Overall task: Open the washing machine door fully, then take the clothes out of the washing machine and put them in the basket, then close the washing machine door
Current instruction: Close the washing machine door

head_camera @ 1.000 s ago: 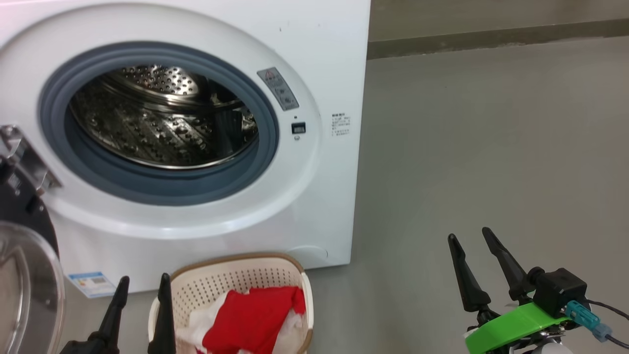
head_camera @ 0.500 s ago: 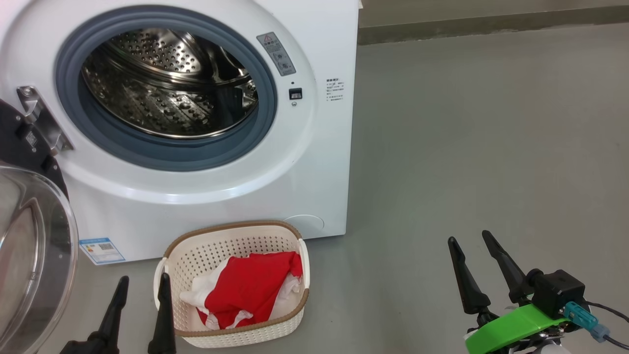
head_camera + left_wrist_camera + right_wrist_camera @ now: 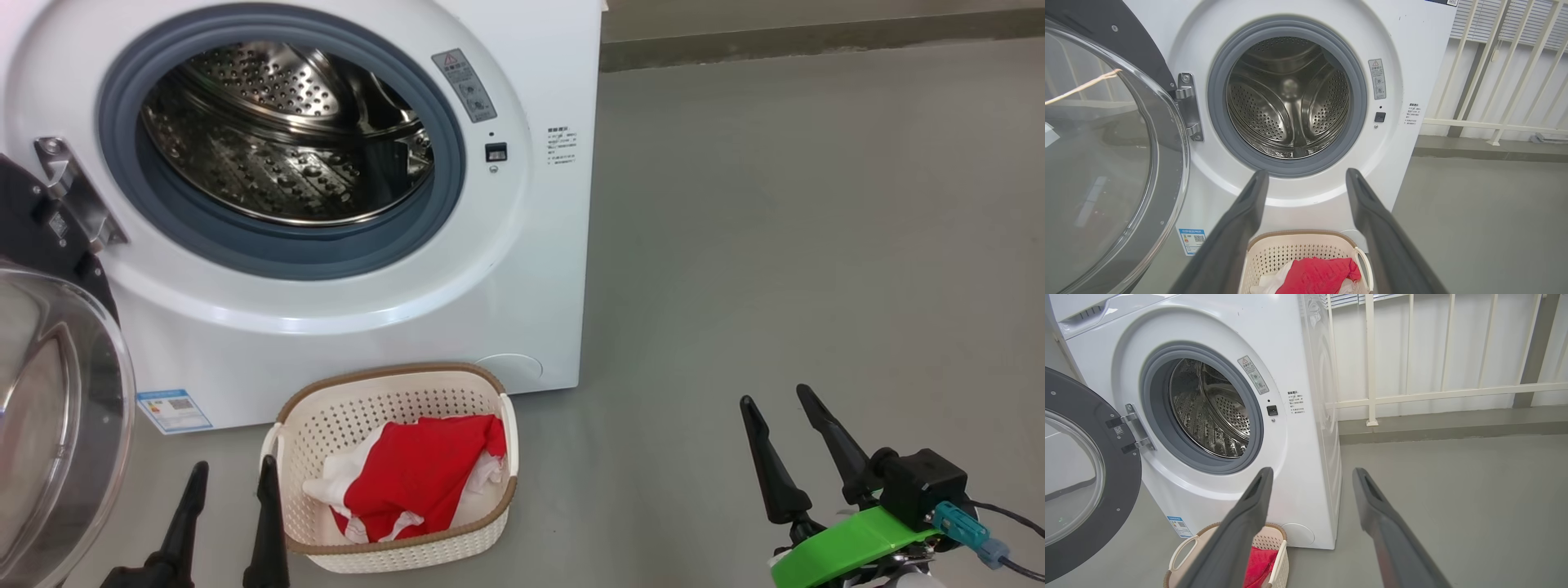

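Grey floor [image 3: 775, 245]; basket [image 3: 384, 371] before washing machine [image 3: 539, 269], door [image 3: 65, 408] wide; left claw [image 3: 233, 464], right claw [image 3: 773, 394] agape.

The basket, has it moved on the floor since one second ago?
No. The basket keeps its place in front of the washing machine; the camera shifted, not the basket.

washing machine door [image 3: 57, 392] open | clothes [image 3: 416, 474] in basket [image 3: 369, 415] | left hand [image 3: 233, 462], right hand [image 3: 773, 394] spread
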Available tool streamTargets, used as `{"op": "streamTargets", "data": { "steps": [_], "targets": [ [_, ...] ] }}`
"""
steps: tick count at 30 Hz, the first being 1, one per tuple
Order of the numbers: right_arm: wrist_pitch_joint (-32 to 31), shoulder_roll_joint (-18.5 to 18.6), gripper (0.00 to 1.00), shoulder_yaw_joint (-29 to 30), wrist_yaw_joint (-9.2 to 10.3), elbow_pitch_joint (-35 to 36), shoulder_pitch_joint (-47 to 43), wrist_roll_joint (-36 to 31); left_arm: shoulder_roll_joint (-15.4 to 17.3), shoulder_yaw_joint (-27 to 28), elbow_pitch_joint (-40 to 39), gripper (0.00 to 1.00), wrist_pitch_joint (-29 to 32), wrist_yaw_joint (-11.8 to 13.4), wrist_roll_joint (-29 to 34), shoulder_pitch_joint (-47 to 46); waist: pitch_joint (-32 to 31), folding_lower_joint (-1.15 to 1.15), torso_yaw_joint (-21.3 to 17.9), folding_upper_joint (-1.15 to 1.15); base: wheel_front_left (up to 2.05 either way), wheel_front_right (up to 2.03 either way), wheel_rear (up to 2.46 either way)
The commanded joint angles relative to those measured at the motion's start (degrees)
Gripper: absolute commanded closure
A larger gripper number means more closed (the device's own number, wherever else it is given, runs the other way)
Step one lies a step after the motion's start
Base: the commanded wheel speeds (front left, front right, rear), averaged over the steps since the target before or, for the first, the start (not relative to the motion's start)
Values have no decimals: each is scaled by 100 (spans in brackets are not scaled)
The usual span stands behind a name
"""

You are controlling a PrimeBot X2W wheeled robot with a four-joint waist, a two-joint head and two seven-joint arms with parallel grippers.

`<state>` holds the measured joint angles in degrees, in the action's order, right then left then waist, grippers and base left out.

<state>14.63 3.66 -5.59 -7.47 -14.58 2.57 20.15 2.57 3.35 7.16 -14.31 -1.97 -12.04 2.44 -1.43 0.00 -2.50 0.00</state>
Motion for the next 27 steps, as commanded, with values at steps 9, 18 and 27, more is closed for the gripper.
{"op": "streamTargets", "data": {
  "steps": [9, 18, 27],
  "targets": [
    [37, 86, 0, -135, -2, 161, 182, -62, 33, 223, -235, 0, -69, 205, 66, -121, -20, 0, 371, 0, 0, 0, 0],
    [37, 151, 0, -266, -2, 179, 136, 3, 32, 142, -417, 0, -67, 401, 54, -28, -63, 0, 1071, 0, 0, 0, 0],
    [37, 199, 0, -400, -2, 210, 101, 53, 49, 75, -618, 0, 24, 522, 109, 47, -117, 0, 1794, 0, 0, 0, 0]
  ]
}}
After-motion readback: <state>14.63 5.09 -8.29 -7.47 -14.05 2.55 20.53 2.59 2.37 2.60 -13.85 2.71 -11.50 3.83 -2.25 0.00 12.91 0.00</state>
